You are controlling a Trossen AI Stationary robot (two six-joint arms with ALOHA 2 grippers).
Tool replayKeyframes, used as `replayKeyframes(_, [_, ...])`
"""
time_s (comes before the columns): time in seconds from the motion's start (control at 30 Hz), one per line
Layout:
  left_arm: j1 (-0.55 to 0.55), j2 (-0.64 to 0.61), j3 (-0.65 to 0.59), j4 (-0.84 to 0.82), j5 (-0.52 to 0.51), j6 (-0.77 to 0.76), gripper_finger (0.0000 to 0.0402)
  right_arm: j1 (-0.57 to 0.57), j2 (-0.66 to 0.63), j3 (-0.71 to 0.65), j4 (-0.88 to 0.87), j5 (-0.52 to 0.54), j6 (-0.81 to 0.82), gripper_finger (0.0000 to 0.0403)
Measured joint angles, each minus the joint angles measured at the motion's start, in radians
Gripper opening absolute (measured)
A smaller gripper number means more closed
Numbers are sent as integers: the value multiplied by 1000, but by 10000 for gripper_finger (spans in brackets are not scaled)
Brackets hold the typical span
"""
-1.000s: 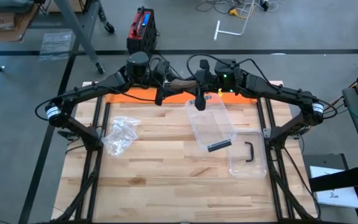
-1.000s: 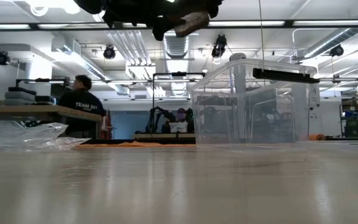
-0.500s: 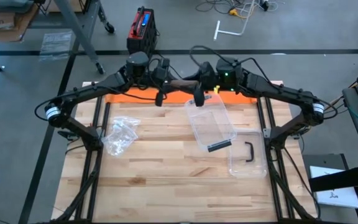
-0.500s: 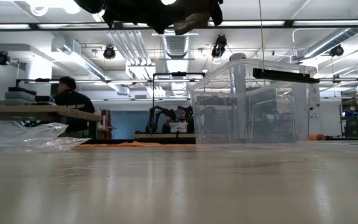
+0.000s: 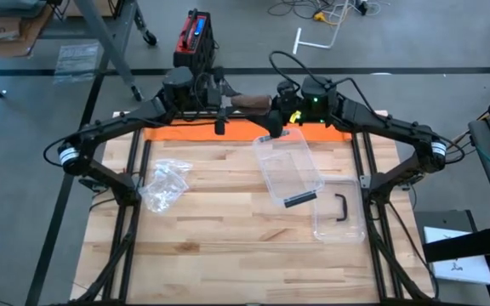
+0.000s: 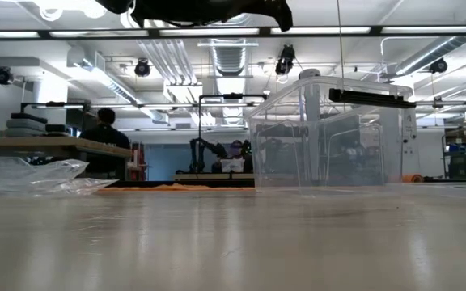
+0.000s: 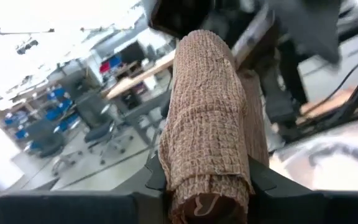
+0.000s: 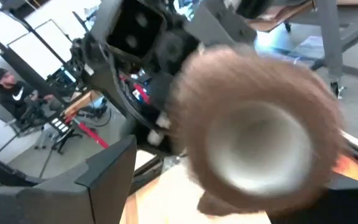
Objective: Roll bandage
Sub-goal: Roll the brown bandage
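Observation:
A brown bandage roll (image 5: 249, 102) hangs high above the table's far edge, between my two grippers. My left gripper (image 5: 225, 107) comes from the left and is shut on it. In the left wrist view the roll (image 7: 207, 106) runs away from the camera between the two fingers. My right gripper (image 5: 272, 113) faces it from the right and is open. In the right wrist view the roll's round end (image 8: 257, 146) shows blurred straight ahead, with one finger (image 8: 110, 177) standing off to its side. My left gripper pinches the roll's sides near its near end (image 7: 204, 186) between its two fingers (image 7: 151, 180). The fingers are level, come from the table's left and lie along the roll. The roll sticks out level toward the right gripper, clear of the table. My right gripper: I cannot tell whether it touches the roll's end.
A clear plastic box (image 5: 287, 170) stands right of the middle, with its lid (image 5: 339, 212) beside it. A crumpled plastic bag (image 5: 164, 183) lies at the left. An orange strip (image 5: 177, 132) runs along the far edge. A person (image 6: 103, 133) sits in the room behind.
Both grippers have rolled about their own axes at the far edge. The roll has risen a little with them and has left the top of the low view.

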Motion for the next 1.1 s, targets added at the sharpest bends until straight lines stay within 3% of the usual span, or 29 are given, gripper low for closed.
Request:
replayKeyframes(0.33, [0, 1, -2, -6, 0, 66, 96, -4, 0, 0, -13, 8, -1, 286])
replayKeyframes(0.63, [-1, -9, 12, -4, -21, 91, 95, -6, -19, 0, -91, -3, -71, 306])
replayKeyframes(1.1, [-9, -11, 3, 4, -35, 193, 94, -9, -43, 0, 23, 19, -51, 331])
